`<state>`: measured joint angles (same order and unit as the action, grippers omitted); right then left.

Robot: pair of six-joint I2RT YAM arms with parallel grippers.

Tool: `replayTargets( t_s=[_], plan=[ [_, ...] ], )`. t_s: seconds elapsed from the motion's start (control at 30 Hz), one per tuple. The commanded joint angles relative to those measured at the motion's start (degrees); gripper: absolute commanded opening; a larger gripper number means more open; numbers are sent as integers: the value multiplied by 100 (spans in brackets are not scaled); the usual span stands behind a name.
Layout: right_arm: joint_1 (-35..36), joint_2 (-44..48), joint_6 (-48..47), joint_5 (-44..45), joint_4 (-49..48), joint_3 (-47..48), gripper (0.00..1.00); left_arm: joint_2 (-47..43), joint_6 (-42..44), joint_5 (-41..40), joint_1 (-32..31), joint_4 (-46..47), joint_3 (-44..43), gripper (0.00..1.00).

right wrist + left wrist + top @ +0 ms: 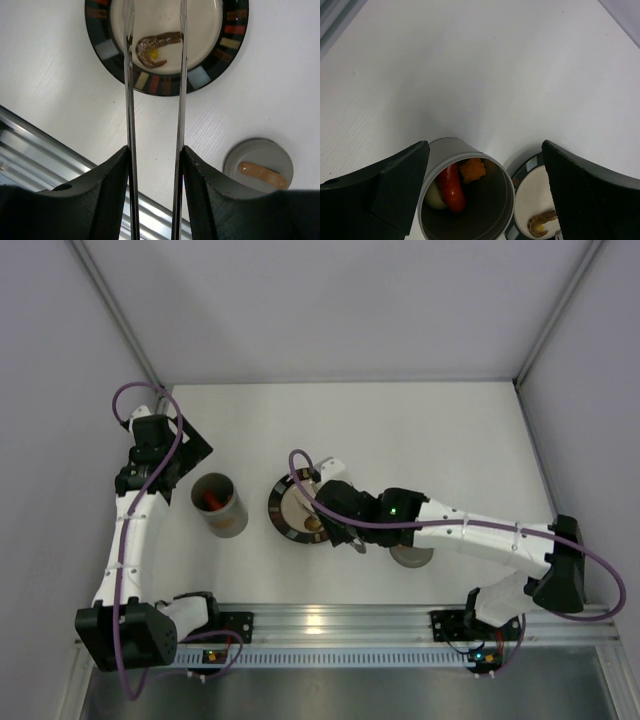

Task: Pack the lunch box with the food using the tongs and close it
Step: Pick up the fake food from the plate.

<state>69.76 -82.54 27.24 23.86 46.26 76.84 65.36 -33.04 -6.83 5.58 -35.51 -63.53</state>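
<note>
Nothing legible from my end: no text, label, brand, number or sign that I can read in any of the three views
</note>
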Motion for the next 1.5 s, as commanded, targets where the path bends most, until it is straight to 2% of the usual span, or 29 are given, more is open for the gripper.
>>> replayTargets(
  t_s=[0.0, 0.67, 1.47],
  plan=[
    [56, 204, 369, 181, -99, -238, 44, -112, 34, 15, 39, 343, -28, 99],
    [56, -148, 510, -417, -556, -828, 44, -138, 43, 6, 39, 334, 16, 99],
    [47, -385, 475, -505, -574, -855, 44, -138, 52, 6, 39, 334, 16, 99]
  ],
)
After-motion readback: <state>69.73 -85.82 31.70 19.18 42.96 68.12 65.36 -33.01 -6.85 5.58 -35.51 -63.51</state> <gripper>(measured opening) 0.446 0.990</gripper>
